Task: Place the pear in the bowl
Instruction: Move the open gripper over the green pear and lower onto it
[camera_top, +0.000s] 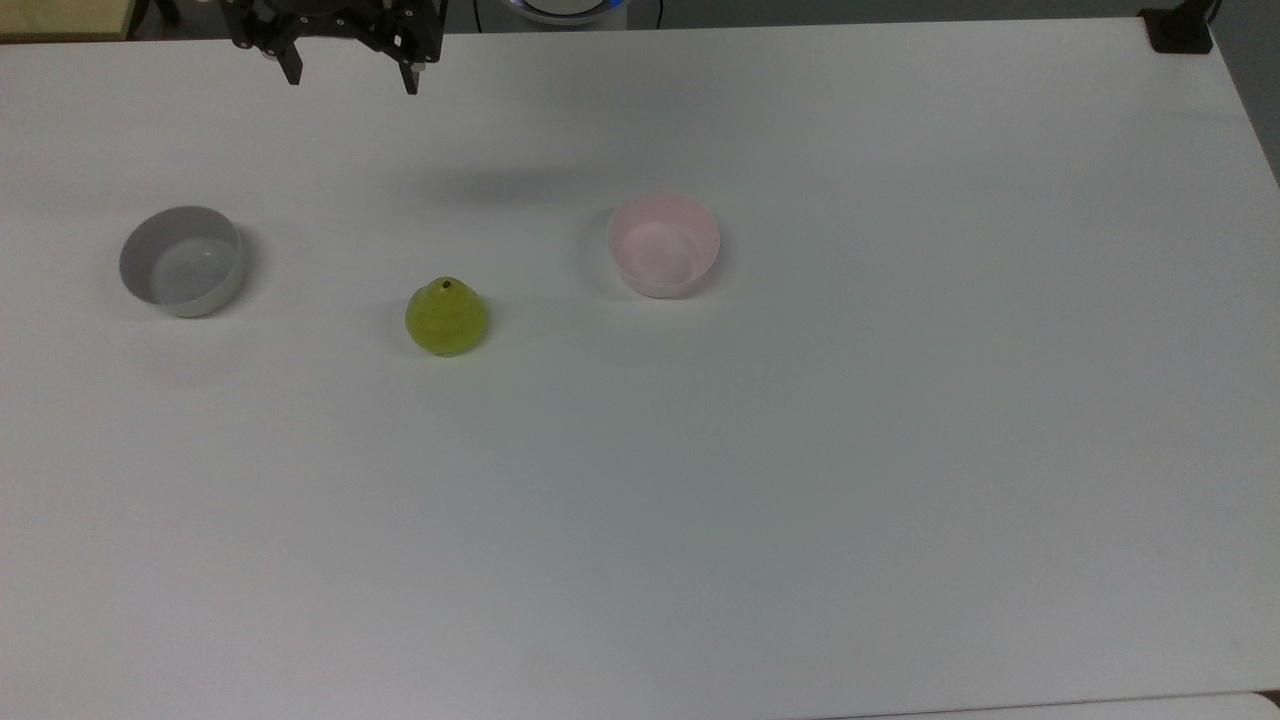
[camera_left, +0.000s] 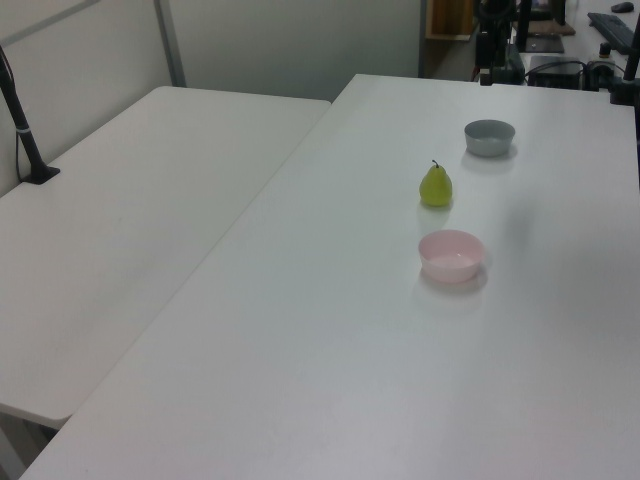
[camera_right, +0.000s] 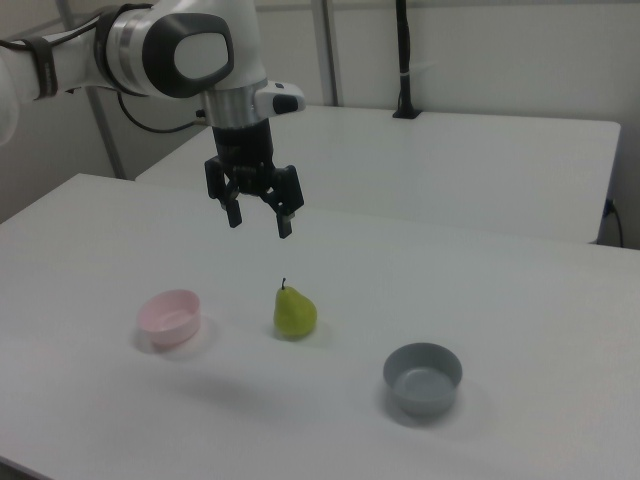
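The yellow-green pear (camera_top: 446, 317) (camera_left: 435, 186) (camera_right: 295, 312) stands upright on the white table, stem up. The pale pink bowl (camera_top: 664, 244) (camera_left: 451, 256) (camera_right: 170, 317) sits empty, to the pear's right in the top view and to its left in the right view. My gripper (camera_top: 351, 76) (camera_right: 260, 220) hangs high above the table, open and holding nothing. In the top view it is at the upper edge, beyond the pear; in the right view it is above and slightly left of the pear.
A grey bowl (camera_top: 183, 260) (camera_left: 489, 137) (camera_right: 423, 378) stands empty on the pear's other side. A second white table (camera_left: 130, 190) adjoins this one. A black post (camera_right: 403, 60) stands on the far table.
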